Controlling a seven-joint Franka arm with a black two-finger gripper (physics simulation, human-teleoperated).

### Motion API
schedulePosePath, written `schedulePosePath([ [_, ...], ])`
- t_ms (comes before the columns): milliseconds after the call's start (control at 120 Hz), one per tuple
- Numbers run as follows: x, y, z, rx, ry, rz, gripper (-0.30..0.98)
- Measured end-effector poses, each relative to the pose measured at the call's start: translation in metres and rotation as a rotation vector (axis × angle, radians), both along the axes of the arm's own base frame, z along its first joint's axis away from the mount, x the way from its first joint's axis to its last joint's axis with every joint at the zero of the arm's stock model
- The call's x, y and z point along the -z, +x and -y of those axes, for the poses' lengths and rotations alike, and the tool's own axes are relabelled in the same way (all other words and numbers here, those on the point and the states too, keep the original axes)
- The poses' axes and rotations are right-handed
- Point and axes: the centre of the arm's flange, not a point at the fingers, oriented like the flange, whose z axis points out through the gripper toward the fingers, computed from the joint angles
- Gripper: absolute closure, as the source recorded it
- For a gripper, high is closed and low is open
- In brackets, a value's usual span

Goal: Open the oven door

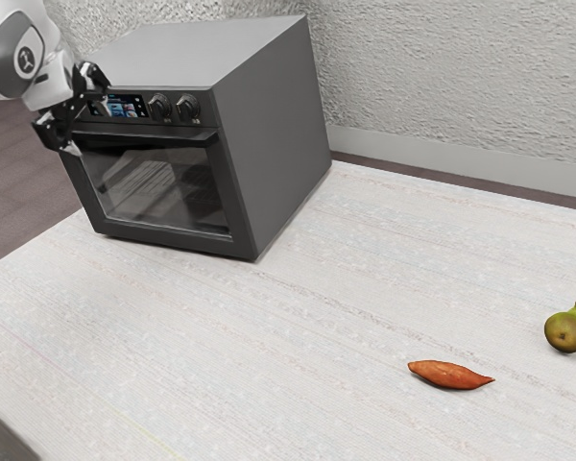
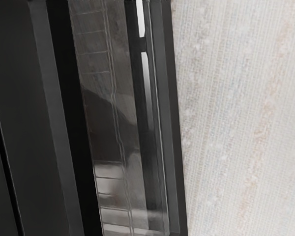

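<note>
From one side, well back, we look down across the table [image 1: 269, 365] at the oven [image 1: 274, 144], and from our hand [image 1: 86, 114] we look down close, with door [image 1: 158, 187] and table in both views.

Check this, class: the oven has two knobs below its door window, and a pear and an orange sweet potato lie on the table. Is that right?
The knobs are misplaced: the exterior view shows both above the door window. The pear and sweet potato lie on the table.
</note>
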Motion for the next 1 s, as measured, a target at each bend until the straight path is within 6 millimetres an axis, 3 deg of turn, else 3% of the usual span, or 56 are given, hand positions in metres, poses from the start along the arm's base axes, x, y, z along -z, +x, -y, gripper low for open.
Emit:
schedulePosePath([
  [408, 0.005, -0.003, 0.018, -0.021, 0.089, -0.024, 0.0],
  [1000, 0.023, 0.001, 0.016, -0.027, 0.106, 0.025, 0.0],
])
